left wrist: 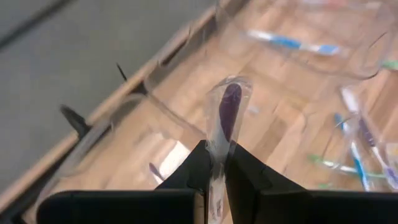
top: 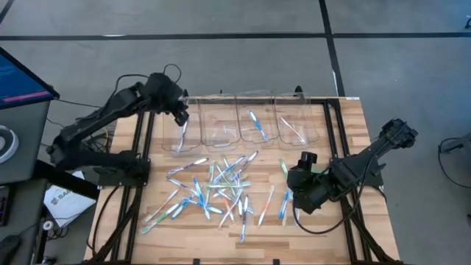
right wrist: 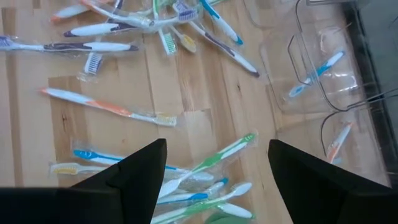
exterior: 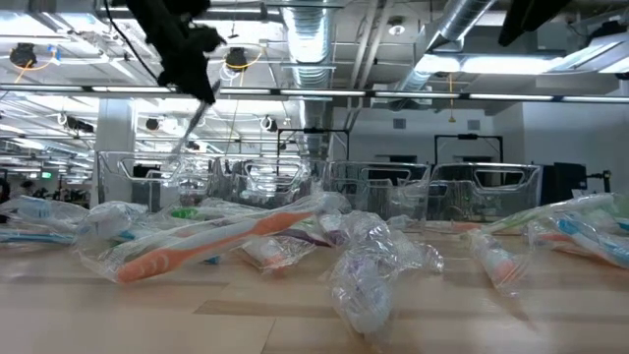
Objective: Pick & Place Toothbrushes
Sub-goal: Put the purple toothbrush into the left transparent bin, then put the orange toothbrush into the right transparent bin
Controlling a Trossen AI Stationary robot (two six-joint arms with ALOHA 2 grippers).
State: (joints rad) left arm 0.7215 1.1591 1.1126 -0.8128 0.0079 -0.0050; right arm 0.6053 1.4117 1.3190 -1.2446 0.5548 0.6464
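Wooden table (top: 346, 125) on grey floor, toothbrushes (top: 213, 188) scattered mid-table before clear bins (top: 257, 118) along its far edge.
Left gripper (top: 182, 118) pinches a purple toothbrush (left wrist: 227, 112) over the far-left bin; right gripper (right wrist: 214, 168) gapes empty above the pile's right edge.

four clear plastic bins (top: 243, 121) in a row along the wooden table's (top: 346, 235) far edge; laptop (top: 22, 77) and papers (top: 62, 200) off the left side.

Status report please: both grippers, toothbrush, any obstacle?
Left gripper shut on purple toothbrush above leftmost bin. Right gripper open over toothbrush pile. No obstacle seen.
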